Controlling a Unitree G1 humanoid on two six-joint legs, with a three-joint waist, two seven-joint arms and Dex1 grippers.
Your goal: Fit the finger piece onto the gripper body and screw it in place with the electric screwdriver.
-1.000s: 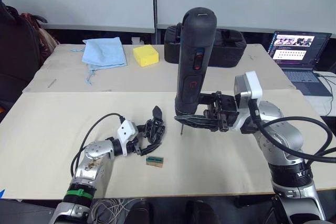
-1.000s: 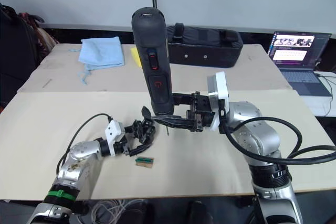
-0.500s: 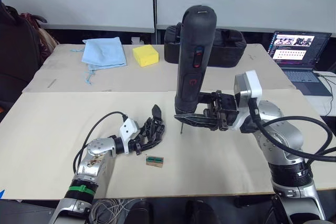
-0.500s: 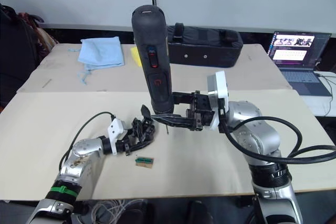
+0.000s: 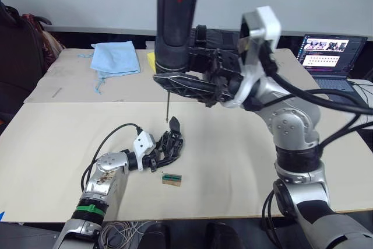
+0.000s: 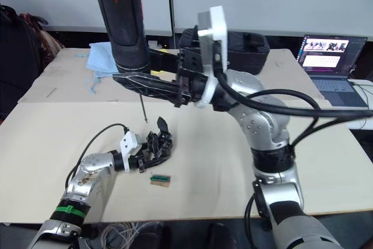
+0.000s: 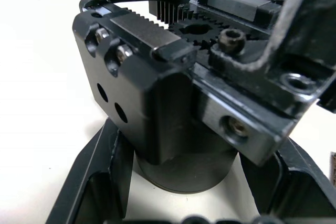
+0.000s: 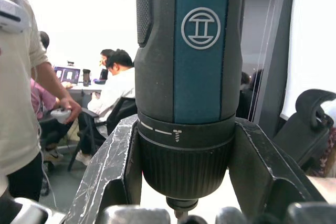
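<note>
The gripper body point(image 5: 168, 146) rests on the table with my left gripper point(image 5: 154, 158) shut on it; in the left wrist view its geared black block point(image 7: 157, 93) sits between my fingers point(image 7: 100, 182). The finger piece point(image 5: 173, 124) stands up from the body's far end. My right gripper point(image 5: 178, 83) is shut on the electric screwdriver point(image 5: 175, 16), held upright and high. Its thin bit point(image 5: 167, 109) points down, its tip well above the finger piece. In the right wrist view the screwdriver barrel point(image 8: 189, 77) sits clamped between both fingers point(image 8: 113, 171).
A small green-and-tan block point(image 5: 171, 178) lies just in front of the gripper body. At the back are a blue cloth point(image 5: 116, 58), a yellow sponge point(image 5: 151, 59), a black zipped case point(image 6: 250, 48) and a laptop point(image 5: 329, 56). People sit in the room behind.
My right arm has raised the screwdriver and carried it left, from beside the gripper body to above it. The left gripper closed on the gripper body a moment ago, then held still.
</note>
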